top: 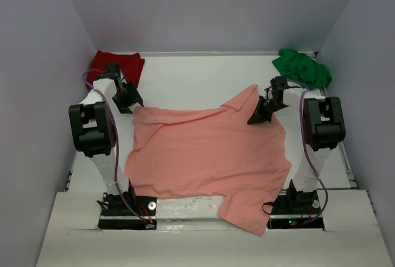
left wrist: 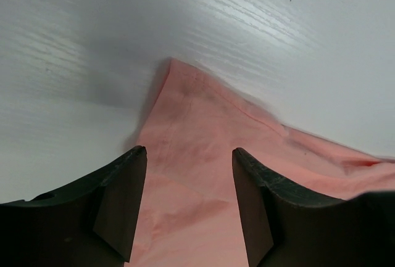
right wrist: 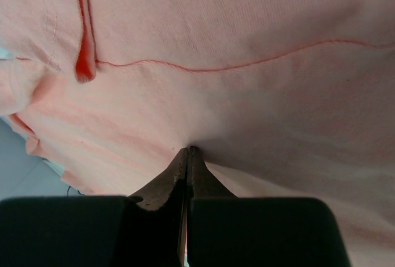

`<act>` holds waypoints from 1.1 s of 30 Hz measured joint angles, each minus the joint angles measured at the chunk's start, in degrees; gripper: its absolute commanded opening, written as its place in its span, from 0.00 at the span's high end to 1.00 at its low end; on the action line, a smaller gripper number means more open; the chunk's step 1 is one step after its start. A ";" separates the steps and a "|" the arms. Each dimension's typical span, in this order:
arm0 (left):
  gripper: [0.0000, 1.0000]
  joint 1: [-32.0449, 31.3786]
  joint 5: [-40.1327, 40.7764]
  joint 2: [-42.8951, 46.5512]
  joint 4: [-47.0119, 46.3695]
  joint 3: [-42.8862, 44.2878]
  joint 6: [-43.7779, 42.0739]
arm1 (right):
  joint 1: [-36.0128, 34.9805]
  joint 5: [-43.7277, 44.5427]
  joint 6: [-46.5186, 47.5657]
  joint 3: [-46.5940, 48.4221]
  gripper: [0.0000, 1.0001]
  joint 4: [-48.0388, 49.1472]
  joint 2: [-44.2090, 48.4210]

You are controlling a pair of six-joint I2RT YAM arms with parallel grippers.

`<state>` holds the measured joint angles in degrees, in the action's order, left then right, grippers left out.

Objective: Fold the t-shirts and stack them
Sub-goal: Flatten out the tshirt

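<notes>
The salmon-pink t-shirt (top: 210,156) lies spread flat across the middle of the table, with one sleeve hanging over the near edge. My left gripper (top: 133,103) is open, its jaws wide apart just above the shirt's far left corner (left wrist: 203,113). My right gripper (top: 258,116) is shut on the pink shirt's far right part; the cloth (right wrist: 247,32) puckers at the closed tips (right wrist: 188,151). The dark red t-shirt (top: 117,63) lies folded at the far left corner. The bright green t-shirt (top: 302,66) lies crumpled at the far right corner.
Pale walls close in the white table (top: 197,79) on three sides. Both arm bases stand at the near edge, partly beside the pink shirt's hem.
</notes>
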<state>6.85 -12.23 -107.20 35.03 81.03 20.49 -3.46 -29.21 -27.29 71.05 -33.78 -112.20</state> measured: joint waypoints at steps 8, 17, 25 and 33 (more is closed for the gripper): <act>0.34 0.00 -2.51 -7.13 -3.10 0.76 -0.46 | 0.04 0.35 0.00 -1.14 1.00 1.33 0.00; 0.53 0.00 -2.75 -9.84 -3.48 3.74 -1.29 | 0.04 0.37 0.00 -1.14 1.00 1.38 0.00; 0.71 0.00 -2.64 -11.28 -2.71 5.51 -1.42 | 0.04 0.37 0.00 -1.14 1.00 1.38 0.00; 0.82 0.00 -0.74 -13.44 0.44 11.04 -1.75 | 0.04 0.37 0.02 -1.14 1.00 1.36 0.00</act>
<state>6.85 -12.97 -120.64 35.46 92.07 18.74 -3.42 -28.84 -27.27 69.91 -32.42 -112.20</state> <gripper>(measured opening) 0.187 0.010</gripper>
